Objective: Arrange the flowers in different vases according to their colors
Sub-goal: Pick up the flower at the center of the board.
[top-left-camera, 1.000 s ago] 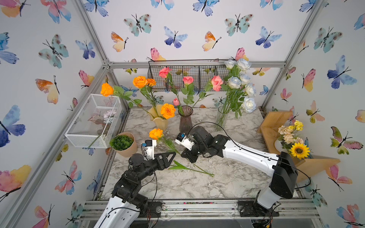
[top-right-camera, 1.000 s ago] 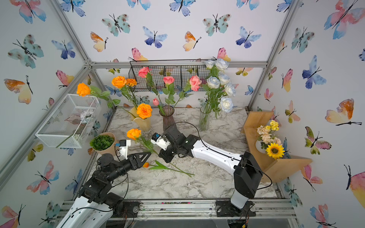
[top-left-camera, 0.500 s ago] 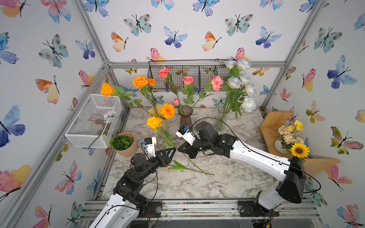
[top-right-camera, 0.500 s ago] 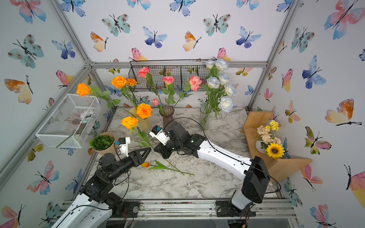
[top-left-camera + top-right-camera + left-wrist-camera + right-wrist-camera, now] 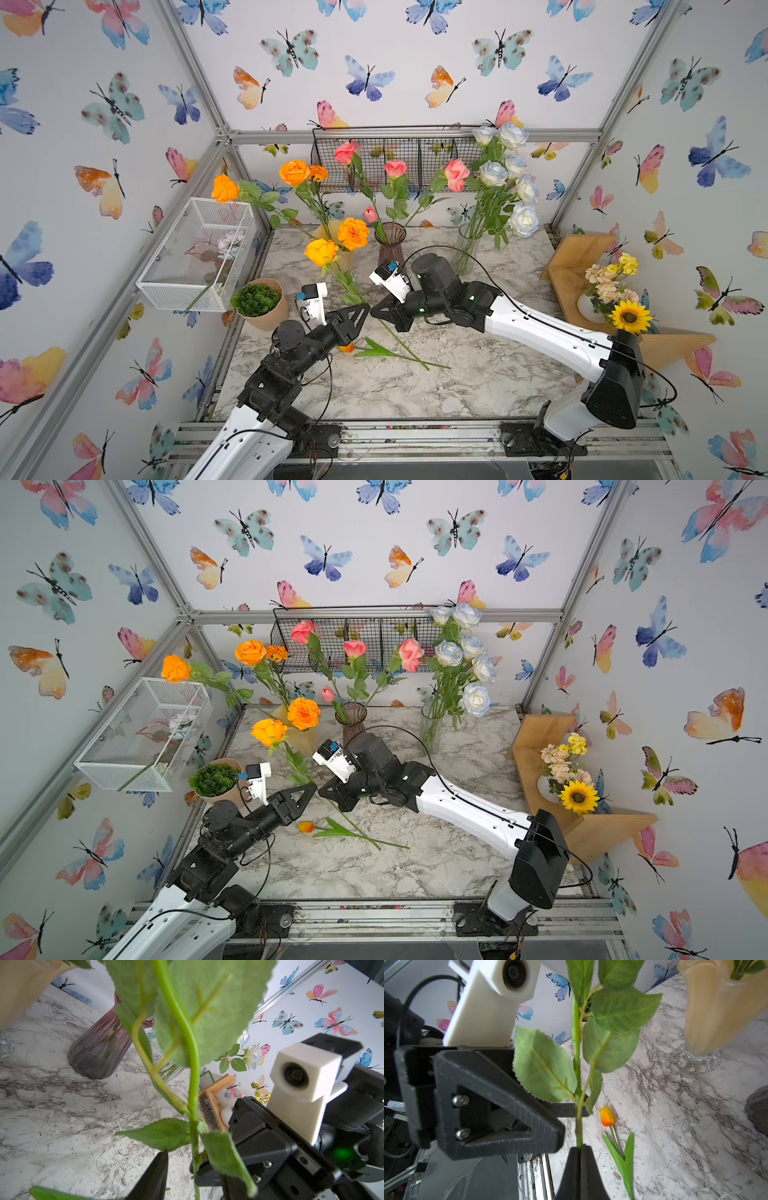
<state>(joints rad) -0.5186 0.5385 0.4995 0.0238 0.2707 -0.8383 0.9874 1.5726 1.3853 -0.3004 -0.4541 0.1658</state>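
Orange is the colour of the rose (image 5: 321,252) that hangs in the air just in front of the purple vase (image 5: 390,249), on the side toward the robot's bases. Its stem tilts, so the bloom sits to the robot's left of that vase, close to the marigold in the creamy yellow vase (image 5: 305,739). The right gripper (image 5: 580,1149) has its fingers pressed together on the lower stem. The left gripper (image 5: 362,311) meets it tip to tip. Its jaws straddle the same stem just above, with a gap showing on at least one side, so they are not yet clamped.

An orange tulip (image 5: 607,1116) lies flat on the marble table (image 5: 457,386), farther out from the purple vase than the two grippers. The purple vase holds the pink flowers. The creamy yellow vase, just beside it on the robot's left, holds orange ones. The clear glass vase (image 5: 465,249), near it on the robot's right, holds the white-blue roses.
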